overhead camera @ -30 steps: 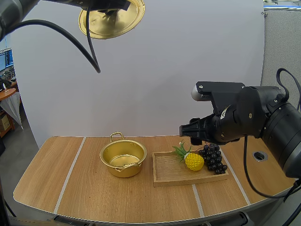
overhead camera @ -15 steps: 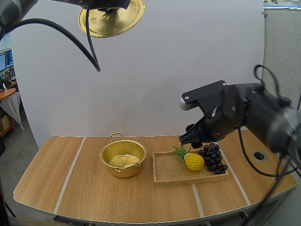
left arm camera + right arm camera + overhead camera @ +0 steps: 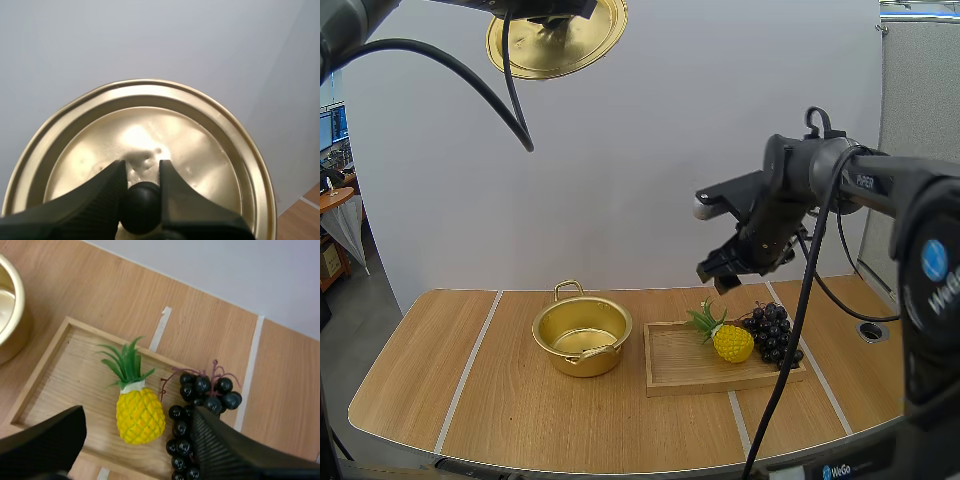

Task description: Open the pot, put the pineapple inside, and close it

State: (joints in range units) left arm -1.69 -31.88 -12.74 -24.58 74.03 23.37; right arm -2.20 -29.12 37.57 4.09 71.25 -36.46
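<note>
The gold pot (image 3: 582, 337) stands open on the table, left of the wooden tray (image 3: 672, 366). Its gold lid (image 3: 558, 36) hangs high above, and my left gripper (image 3: 141, 192) is shut on the lid's black knob (image 3: 141, 210). A small yellow pineapple (image 3: 730, 340) with green leaves lies on the tray (image 3: 65, 385), next to a bunch of dark grapes (image 3: 773, 334). My right gripper (image 3: 718, 277) hovers above the pineapple (image 3: 138, 410), open, one finger on each side of the fruit and the grapes (image 3: 200, 410) in the right wrist view.
White tape lines (image 3: 468, 365) cross the wooden table. A round hole (image 3: 872, 330) sits near the table's right edge. Bare table lies in front of the pot and the tray.
My right arm has swung back away from the camera and now reaches over the tray from above. The left arm and the lid have stayed still.
</note>
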